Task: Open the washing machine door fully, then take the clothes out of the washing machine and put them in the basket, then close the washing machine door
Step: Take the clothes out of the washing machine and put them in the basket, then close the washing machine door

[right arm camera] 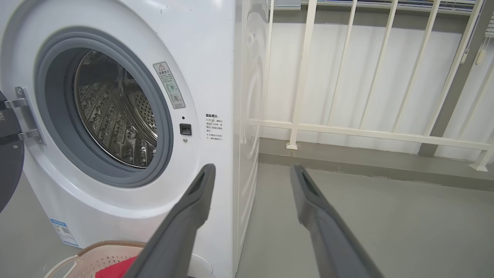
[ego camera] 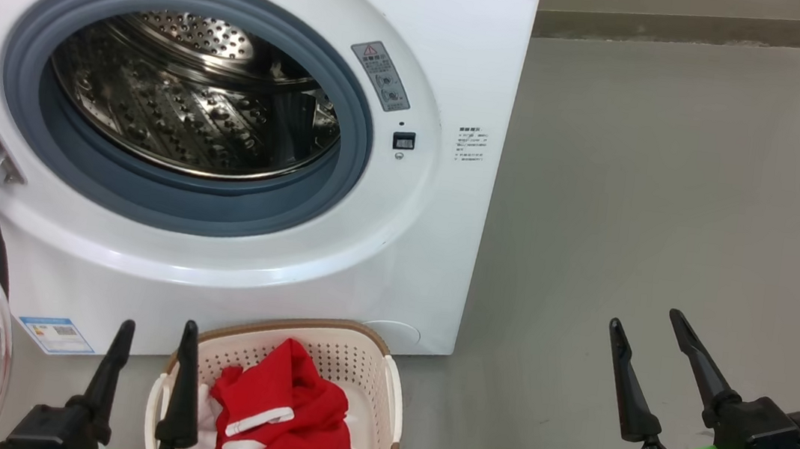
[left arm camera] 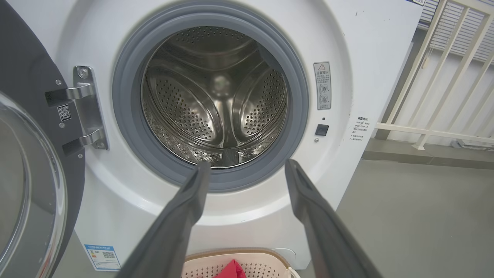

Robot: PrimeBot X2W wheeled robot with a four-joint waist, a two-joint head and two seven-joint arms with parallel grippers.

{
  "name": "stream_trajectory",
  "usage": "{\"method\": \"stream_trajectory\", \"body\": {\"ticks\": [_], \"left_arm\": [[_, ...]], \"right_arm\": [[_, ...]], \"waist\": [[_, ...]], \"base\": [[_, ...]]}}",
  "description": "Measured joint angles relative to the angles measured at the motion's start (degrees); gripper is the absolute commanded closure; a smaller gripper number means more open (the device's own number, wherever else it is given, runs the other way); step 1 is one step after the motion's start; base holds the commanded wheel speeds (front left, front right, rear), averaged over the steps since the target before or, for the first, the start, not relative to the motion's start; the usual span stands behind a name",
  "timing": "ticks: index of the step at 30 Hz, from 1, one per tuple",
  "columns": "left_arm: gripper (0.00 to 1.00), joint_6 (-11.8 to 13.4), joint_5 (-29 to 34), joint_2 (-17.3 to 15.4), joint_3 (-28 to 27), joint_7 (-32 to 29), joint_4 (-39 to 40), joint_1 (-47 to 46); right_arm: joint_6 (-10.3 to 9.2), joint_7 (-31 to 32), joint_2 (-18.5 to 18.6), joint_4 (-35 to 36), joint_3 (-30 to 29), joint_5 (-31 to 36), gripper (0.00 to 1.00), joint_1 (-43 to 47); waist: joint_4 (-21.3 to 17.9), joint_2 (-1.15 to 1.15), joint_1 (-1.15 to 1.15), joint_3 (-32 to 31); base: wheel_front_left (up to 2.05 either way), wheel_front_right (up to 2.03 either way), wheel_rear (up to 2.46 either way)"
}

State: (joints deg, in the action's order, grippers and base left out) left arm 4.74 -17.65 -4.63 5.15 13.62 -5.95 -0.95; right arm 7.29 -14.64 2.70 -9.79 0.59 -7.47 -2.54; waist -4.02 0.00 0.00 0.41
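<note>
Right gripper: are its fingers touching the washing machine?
Apart. The head view shows bare grey floor between the right gripper and the washing machine; its fingers are open, holding nothing.

head view downward, wrist views level, all sharing washing machine (ego camera: 426,258)

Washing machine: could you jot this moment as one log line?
door: open | drum: no clothes seen | clothes: in basket | left gripper: open, free | right gripper: open, free | pending: close door
</note>
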Motion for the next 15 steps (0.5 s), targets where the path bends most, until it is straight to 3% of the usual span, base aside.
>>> {"method": "stream_trajectory", "body": {"ticks": [9,15], "left_arm": [[0.0,0.35,-0.05,-0.04,0.09,-0.42,0.91,1.08],[0.0,0.86,-0.05,-0.04,0.43,-0.42,1.63,1.08]], "right_arm": [[0.0,0.0,-0.01,0.08,-0.02,0.09,0.0,0.01],[0.0,0.0,-0.01,0.24,-0.12,0.41,0.0,0.01]], "waist": [[-0.06,0.0,0.0,0.01],[0.15,0.0,0.0,0.18]], "base": [[-0.02,0.02,0.0],[-0.68,0.68,0.0]]}}
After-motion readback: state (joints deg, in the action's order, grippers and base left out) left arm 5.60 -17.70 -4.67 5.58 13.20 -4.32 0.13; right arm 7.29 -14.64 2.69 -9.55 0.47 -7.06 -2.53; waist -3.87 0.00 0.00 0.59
